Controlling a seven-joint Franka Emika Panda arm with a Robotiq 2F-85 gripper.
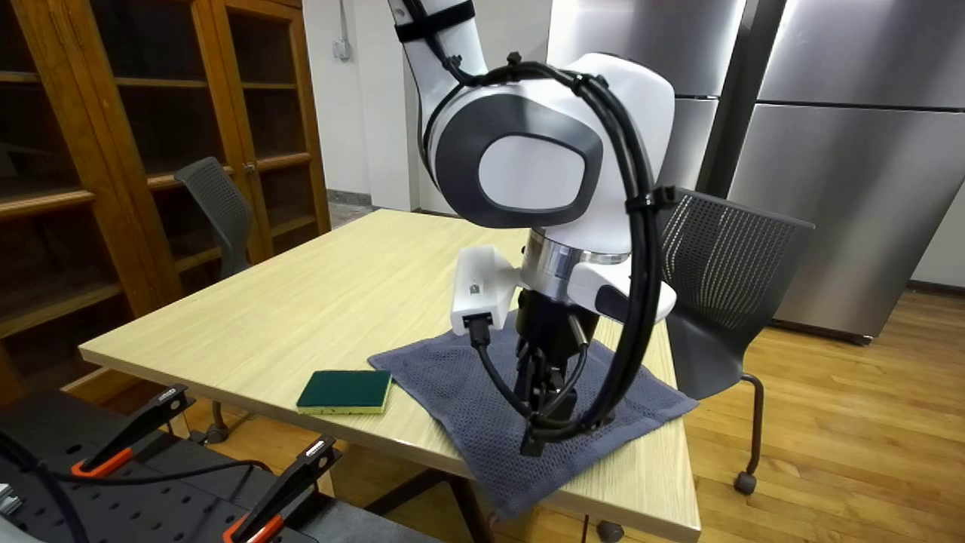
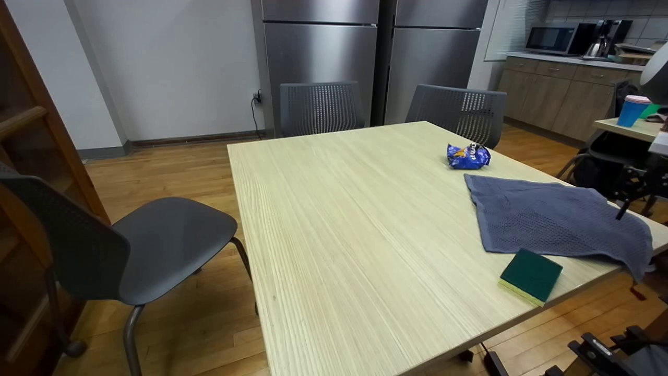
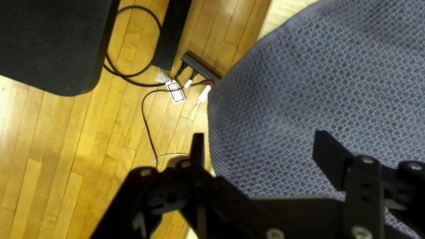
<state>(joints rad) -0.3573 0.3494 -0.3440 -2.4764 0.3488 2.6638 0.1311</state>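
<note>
My gripper (image 3: 259,137) stands open, its two black fingers wide apart with nothing held between them. Below it spreads a blue-grey waffle-weave towel (image 3: 298,83), which lies over the table corner. One part of the cloth droops past the table's edge, as an exterior view of the towel (image 1: 482,434) shows. The gripper (image 1: 534,445) is over the towel's near part; the fingertips are above the cloth, not touching it. Beside the towel, near the table edge, rests a green and yellow sponge (image 1: 344,391), seen in both exterior views. Farther back is a blue snack packet (image 2: 468,156).
The pale wooden table (image 2: 355,219) has grey chairs (image 1: 724,286) around it. A dark bench with black and orange clamps (image 1: 283,490) faces the table's near edge. On the floor lie a power strip (image 3: 200,67) and loose cables. Thick black cables loop beside the arm.
</note>
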